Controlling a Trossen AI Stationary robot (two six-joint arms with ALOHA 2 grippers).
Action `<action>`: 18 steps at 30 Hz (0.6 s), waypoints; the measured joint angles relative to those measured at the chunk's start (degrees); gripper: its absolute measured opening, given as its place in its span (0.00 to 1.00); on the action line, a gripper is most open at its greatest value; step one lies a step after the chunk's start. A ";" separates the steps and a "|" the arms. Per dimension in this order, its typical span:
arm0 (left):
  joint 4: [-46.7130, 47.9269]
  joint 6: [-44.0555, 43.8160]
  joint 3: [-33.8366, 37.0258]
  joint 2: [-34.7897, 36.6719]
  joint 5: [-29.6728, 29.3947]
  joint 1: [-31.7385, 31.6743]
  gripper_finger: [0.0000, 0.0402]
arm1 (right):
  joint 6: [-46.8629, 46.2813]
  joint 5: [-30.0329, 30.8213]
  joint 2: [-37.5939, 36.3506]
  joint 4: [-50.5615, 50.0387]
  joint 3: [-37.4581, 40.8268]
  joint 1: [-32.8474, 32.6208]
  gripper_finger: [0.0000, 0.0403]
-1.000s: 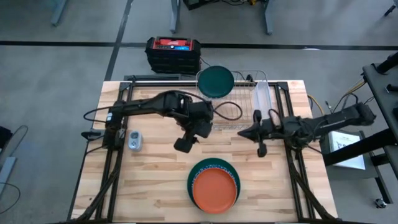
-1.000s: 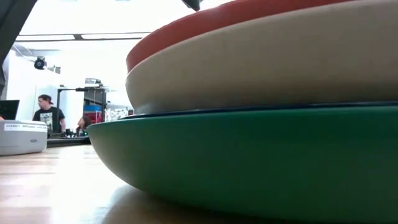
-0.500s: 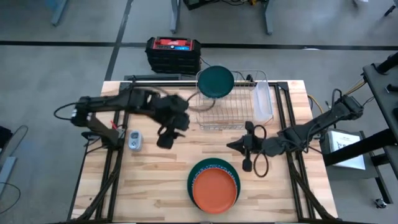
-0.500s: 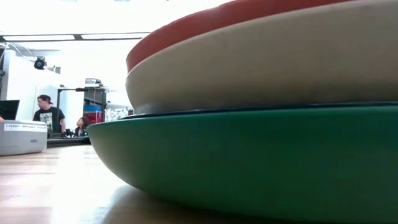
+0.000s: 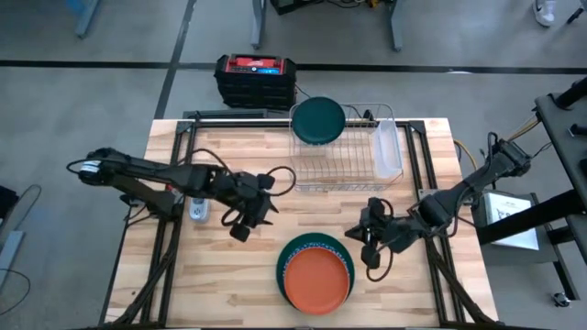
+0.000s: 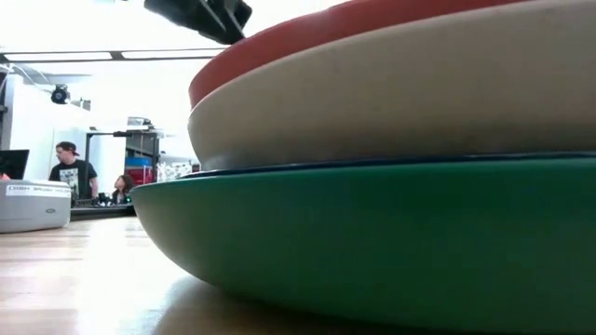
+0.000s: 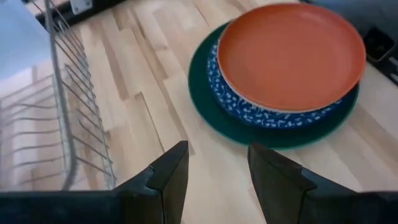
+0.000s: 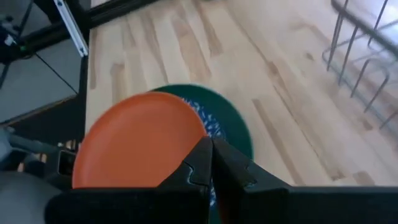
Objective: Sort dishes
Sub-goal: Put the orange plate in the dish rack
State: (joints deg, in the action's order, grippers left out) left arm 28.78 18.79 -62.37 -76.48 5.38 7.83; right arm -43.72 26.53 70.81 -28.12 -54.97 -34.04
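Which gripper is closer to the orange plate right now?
Right. The right gripper hangs just off the rim of the orange plate, beside the stack. The left gripper is farther out over bare table, toward the rack.

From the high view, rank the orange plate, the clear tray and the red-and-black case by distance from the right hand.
Right hand, shut:
1. Orange plate, just beside it, table front.
2. Clear tray, on the wire rack's right side.
3. Red-and-black case, off the table's far edge.

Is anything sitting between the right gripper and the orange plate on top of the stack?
Nothing outside the stack does. The right gripper, shut, hangs just off the stack's edge, and only bare table and the lower plates' rims lie between it and the orange plate.
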 joint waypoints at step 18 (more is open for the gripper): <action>-17.07 -0.24 11.27 -0.05 0.76 0.40 0.39 | 1.61 -6.08 15.40 -0.48 -4.23 -0.83 0.10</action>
State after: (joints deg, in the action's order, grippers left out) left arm 11.70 18.55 -51.10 -76.53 6.14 8.23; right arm -42.12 20.45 86.21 -28.60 -59.21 -34.87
